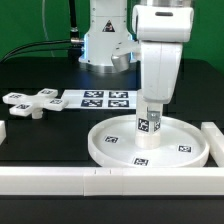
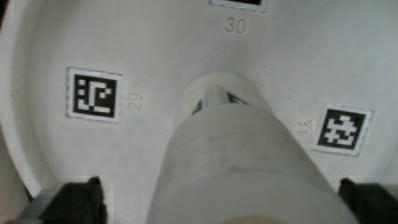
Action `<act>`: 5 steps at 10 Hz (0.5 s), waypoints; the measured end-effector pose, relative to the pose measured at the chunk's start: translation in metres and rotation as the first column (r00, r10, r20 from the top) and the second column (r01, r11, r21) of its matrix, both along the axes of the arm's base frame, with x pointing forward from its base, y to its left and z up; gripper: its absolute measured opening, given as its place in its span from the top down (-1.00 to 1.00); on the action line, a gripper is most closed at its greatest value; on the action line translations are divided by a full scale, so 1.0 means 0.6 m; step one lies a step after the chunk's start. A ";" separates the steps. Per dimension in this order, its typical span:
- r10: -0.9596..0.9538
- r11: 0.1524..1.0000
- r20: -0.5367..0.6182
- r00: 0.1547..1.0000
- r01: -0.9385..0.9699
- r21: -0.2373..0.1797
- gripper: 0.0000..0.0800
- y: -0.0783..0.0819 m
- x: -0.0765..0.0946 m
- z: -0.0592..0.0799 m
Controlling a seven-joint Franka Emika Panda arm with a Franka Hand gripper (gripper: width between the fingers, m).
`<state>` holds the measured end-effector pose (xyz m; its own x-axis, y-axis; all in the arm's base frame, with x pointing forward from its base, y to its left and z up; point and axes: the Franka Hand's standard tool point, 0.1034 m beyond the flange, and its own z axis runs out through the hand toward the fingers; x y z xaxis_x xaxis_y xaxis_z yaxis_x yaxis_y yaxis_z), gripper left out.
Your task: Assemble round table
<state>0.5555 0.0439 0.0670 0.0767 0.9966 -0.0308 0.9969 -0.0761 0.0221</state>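
Post (image 1: 143, 131) upright on disc (image 1: 113, 141) | directly beneath tool (image 1: 149, 117) | grip: cannot tell

Robotics laboratory test cell, most likely; background detail coarse. Indicators: matte black work surface (image 1: 40, 140); plain green backdrop (image 1: 22, 28); marker board (image 1: 104, 98) lying flat, printed with square black-white tags (image 1: 93, 97); long white border bars (image 1: 60, 180) edging the work area; white arm base (image 1: 105, 45) standing at the rear; black cables (image 1: 45, 47) trailing beside the base.

The arm (image 1: 160, 55) pointed straight down near the worktop's edge closest to the exterior view, with the gripper (image 1: 149, 112) fingers (image 2: 71, 203) open around the post (image 1: 145, 130).
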 end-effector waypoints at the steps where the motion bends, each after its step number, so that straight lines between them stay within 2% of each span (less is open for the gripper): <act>1: 0.055 0.998 -0.001 0.998 -0.055 -0.007 -0.62 -0.002 0.000 0.000; 3: 0.083 0.996 -0.003 0.997 -0.083 -0.013 -0.62 -0.005 0.000 -0.001; 4: 0.082 0.997 -0.004 0.997 -0.082 -0.014 -0.37 -0.005 0.000 -0.001; 5: 0.081 0.997 -0.004 0.997 -0.081 -0.014 -0.03 -0.006 0.000 -0.001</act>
